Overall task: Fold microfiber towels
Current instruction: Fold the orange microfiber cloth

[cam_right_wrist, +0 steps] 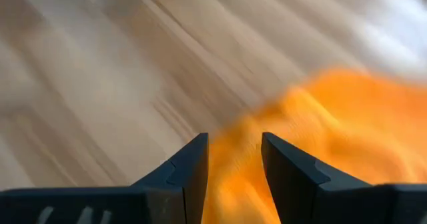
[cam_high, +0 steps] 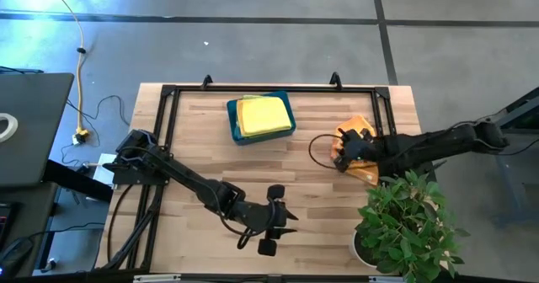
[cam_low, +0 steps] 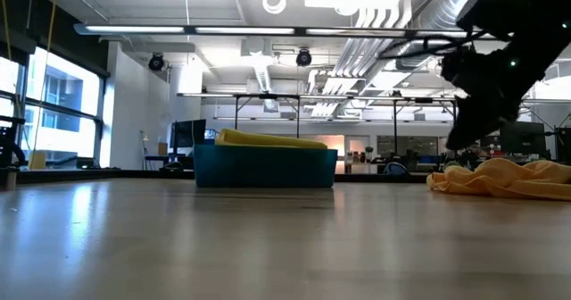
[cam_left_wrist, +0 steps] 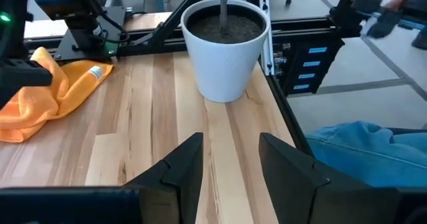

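closest to you, along the front edge of the wooden table point(cam_high: 202, 131), your left gripper point(cam_high: 279, 218) sits over bare wood with its two fingers point(cam_left_wrist: 183, 171) apart and nothing between them, pointing toward the white pot point(cam_left_wrist: 225, 47) of the plant point(cam_high: 408, 220) at the table's front right corner. a bit further in on the right side, your right gripper point(cam_high: 344, 151) hangs right at the edge of the crumpled orange towel point(cam_high: 360, 148), fingers point(cam_right_wrist: 190, 171) spread with orange cloth showing in the gap, but they're not pinched on it as far as the wrist view shows, and you can't really tell if the tips are touching the fabric. that towel lies bunched up on the table just behind the plant. farther back, near the middle of the far side, the teal bin point(cam_high: 261, 117) holds a yellow towel point(cam_high: 261, 113) on top, with a greenish edge peeking out under it. from table height the yellow cloth pokes up just above the bin's rim.
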Motion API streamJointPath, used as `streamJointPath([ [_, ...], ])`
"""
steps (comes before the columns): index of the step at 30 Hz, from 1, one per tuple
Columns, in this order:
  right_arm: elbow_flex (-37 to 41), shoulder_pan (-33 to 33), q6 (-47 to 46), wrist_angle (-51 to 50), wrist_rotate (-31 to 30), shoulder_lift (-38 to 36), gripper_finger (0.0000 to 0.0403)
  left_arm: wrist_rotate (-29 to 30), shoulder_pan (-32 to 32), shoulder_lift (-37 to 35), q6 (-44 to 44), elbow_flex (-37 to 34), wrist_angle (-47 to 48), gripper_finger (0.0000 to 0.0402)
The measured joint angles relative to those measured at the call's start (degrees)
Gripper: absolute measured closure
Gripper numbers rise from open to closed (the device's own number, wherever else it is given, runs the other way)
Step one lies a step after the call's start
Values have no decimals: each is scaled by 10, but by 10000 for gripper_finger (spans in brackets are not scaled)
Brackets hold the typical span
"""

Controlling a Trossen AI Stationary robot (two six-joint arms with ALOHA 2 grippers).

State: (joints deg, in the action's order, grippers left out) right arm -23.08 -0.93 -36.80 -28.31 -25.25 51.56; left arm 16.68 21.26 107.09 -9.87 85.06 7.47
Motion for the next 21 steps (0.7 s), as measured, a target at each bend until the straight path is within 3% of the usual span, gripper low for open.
streamJointPath([
  [4, -53, 17, -66, -143, 52, 44, 272, -1, 0, 0, 0, 0, 4, 267],
  [8, -74, 19, -123, -187, 127, 83, 272, -8, 0, 0, 0, 0, 5, 267],
  [11, -74, 14, -127, -182, 165, 109, 272, -11, 0, 0, 0, 0, 5, 267],
  [14, -74, 12, -119, -160, 162, 140, 272, -11, 0, 0, 0, 0, 6, 267],
  [21, -71, 12, -24, 6, 176, 220, 272, -11, 9, 0, -5, 0, 13, 267],
])
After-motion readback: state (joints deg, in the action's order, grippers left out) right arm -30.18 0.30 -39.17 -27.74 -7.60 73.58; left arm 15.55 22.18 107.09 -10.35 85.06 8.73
